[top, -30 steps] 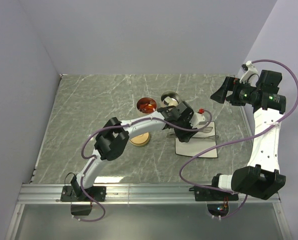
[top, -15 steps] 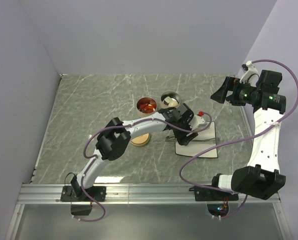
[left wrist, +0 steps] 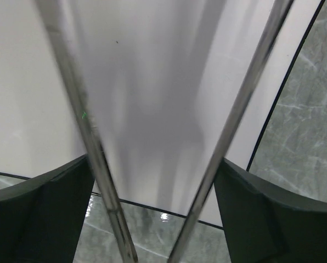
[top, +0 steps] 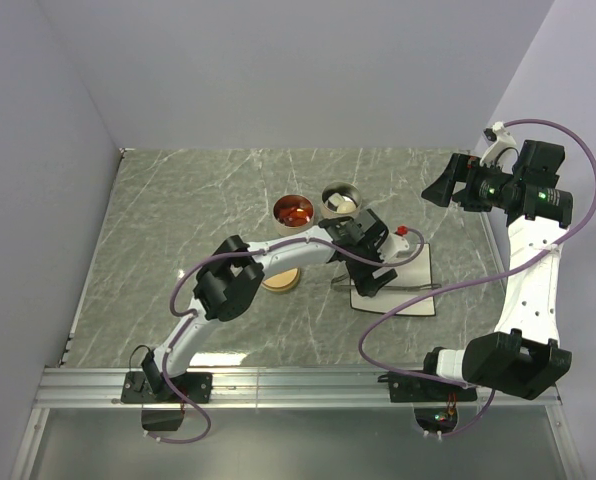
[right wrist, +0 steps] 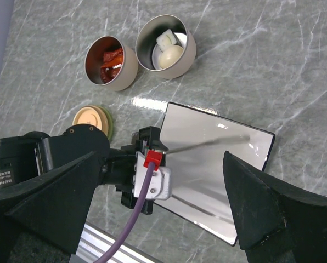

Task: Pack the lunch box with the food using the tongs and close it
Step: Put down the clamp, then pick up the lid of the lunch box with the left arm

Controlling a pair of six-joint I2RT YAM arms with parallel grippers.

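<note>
Right pincer (right wrist: 159, 156) gapes empty; left pincer (left wrist: 152, 164), spread around the tongs (left wrist: 237, 109) on the white mat (left wrist: 152, 82), may snag them lifting.

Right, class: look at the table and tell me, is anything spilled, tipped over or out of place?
Nothing stands out. The tin of red pieces and the tin with the egg stand upright, nothing spilled; the round lid lies flat nearby; the tongs lie on the white mat.
</note>
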